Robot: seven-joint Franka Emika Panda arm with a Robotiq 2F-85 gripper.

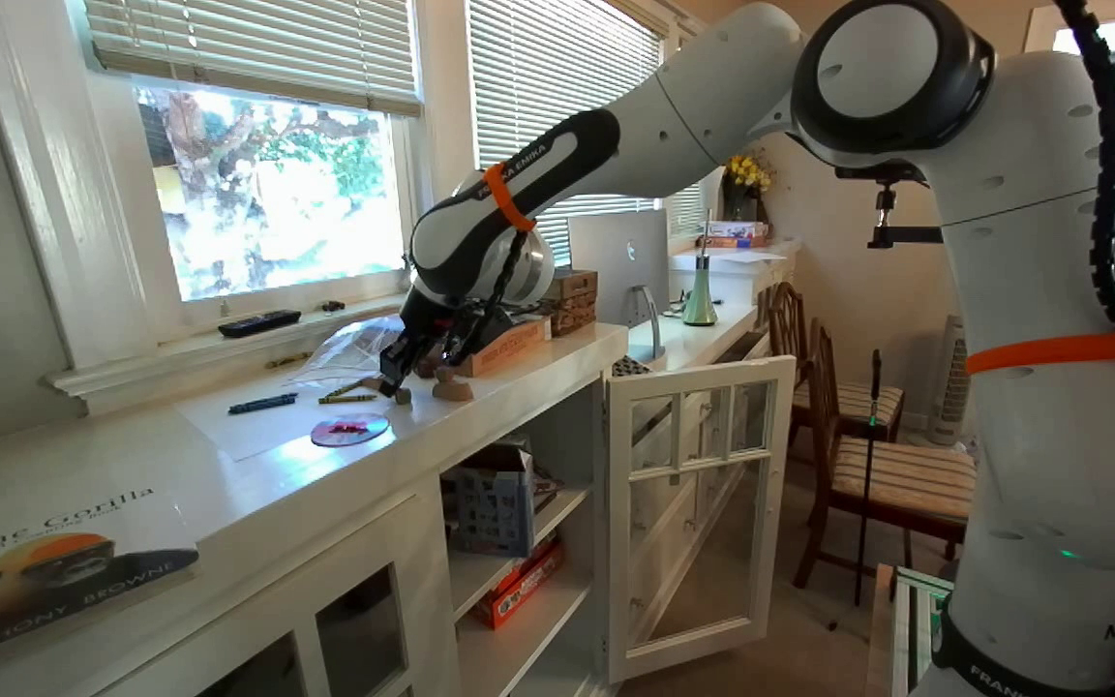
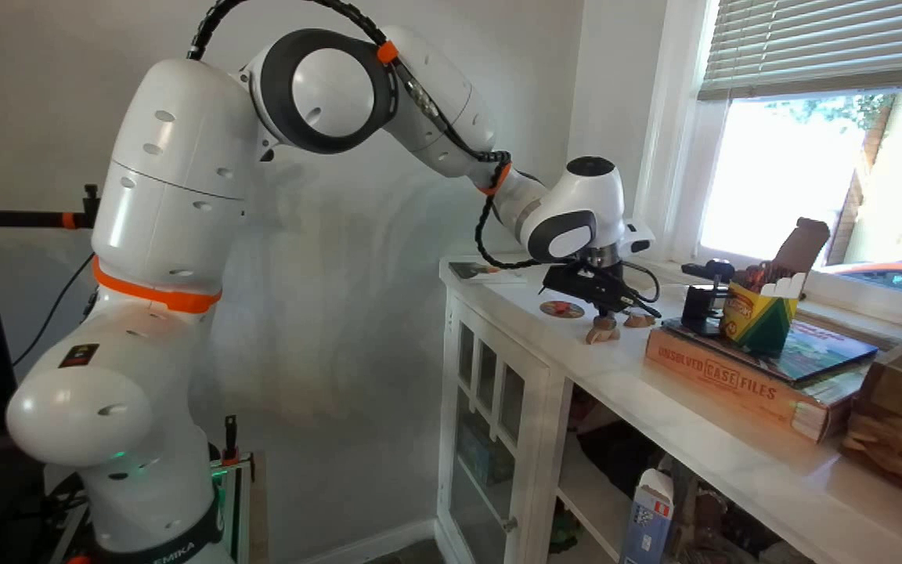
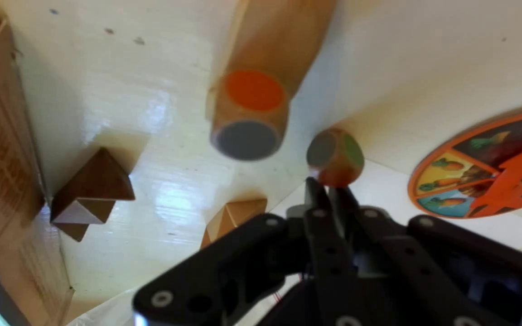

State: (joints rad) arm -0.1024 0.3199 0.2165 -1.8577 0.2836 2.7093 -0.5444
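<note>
My gripper (image 3: 327, 186) points down at the white cabinet top, its narrow fingertips nearly together with nothing visible between them. Just beyond the tips, overlapped by them in the wrist view, is a small wooden die (image 3: 335, 156) with grey, green and reddish faces; whether they touch it I cannot tell. Another die (image 3: 251, 115), orange and grey, appears against or on a longer wooden block (image 3: 283, 38). Two faceted brown pieces, a darker one (image 3: 95, 185) and a lighter one (image 3: 231, 217), lie to the left. An orange-rimmed spinner disc (image 3: 442, 165) with carrot pictures lies to the right.
An orange game box (image 2: 721, 384) carries a yellow-green crayon box (image 2: 760, 313) and a black clamp (image 2: 705, 301). Crayons (image 1: 262, 404), a plastic bag (image 1: 349, 348) and a book (image 1: 64, 571) lie on the cabinet top. A glazed cabinet door (image 1: 693, 460) stands swung out below the edge.
</note>
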